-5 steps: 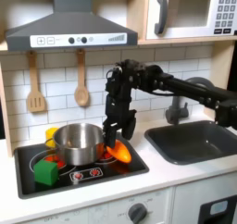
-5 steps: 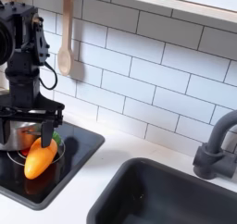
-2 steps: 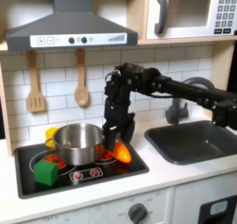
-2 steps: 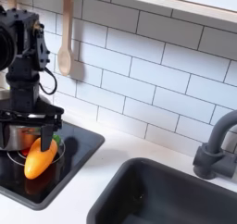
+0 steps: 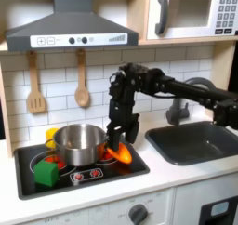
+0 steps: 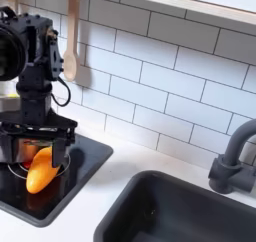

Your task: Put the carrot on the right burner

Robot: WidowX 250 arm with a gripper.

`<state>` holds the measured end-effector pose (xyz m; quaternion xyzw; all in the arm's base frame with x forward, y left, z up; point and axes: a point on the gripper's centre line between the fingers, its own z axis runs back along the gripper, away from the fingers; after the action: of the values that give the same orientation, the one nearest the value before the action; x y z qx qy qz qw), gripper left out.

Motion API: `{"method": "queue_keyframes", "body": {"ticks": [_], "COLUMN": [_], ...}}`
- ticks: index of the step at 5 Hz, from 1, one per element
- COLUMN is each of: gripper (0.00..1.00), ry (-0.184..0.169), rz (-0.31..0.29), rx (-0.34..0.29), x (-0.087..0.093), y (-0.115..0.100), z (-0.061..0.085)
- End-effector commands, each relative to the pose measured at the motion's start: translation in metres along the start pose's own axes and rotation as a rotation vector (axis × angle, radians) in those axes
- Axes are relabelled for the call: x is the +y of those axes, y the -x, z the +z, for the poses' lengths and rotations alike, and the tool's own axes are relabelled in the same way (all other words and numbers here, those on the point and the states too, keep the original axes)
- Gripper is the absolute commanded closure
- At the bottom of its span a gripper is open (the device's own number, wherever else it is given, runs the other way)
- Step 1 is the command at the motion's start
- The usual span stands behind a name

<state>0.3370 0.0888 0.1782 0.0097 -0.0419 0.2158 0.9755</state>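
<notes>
The orange carrot [image 5: 119, 154] lies on the black stovetop's burner at the first exterior view's right, beside the steel pot [image 5: 79, 143]. In the second exterior view the carrot [image 6: 40, 171] rests slanted on the burner rings in front of the pot [image 6: 20, 146]. My gripper [image 5: 117, 140] points straight down right over the carrot's upper end. In the second exterior view the gripper [image 6: 42, 149] stands open, with a finger [image 6: 66, 151] on either side of the carrot and a gap to it.
A green cube [image 5: 46, 174] sits on the stovetop [image 5: 84, 178] at the first exterior view's left front, with a small yellow piece behind it. Wooden utensils [image 5: 82, 85] hang on the tiled wall. The sink [image 5: 195, 140] and faucet [image 6: 232, 156] lie to the right of the stove.
The gripper came down a little, its fingers still spread apart. The carrot still lies on the burner, barely shifted.
</notes>
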Motion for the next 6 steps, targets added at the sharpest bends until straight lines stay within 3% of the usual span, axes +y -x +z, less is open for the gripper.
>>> {"method": "queue_keyframes", "body": {"ticks": [1,6], "gripper": [0.0,0.0], "ry": [-0.006,-0.016], "rz": [0.007,0.007], "rx": [0.01,0.06], "x": [0.001,0.004], "y": [-0.002,-0.006], "z": [-0.005,-0.025]}}
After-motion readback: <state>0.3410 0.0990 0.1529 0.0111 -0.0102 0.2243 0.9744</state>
